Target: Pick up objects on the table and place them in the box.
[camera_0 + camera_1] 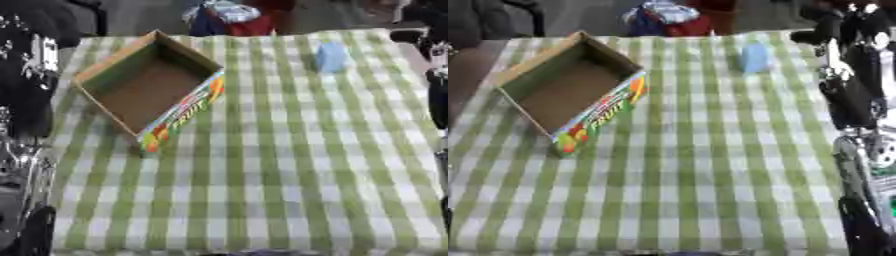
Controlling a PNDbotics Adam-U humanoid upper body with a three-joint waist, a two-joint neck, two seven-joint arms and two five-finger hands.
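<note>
The green-checked tablecloth point(262, 175) lies bare across the near and middle area. Obstacles: an open cardboard box point(149, 87) at far left, and a pale blue object point(332, 57) far right, well apart.

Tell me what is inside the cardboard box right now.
Nothing visible: the box shows only its bare brown floor. Its near printed wall hides a strip of floor behind it. The pale blue object stands outside, on the tablecloth.

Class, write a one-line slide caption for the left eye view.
An empty cardboard box sits at the left of a green checked table; a small light-blue object stands apart, far right.
</note>
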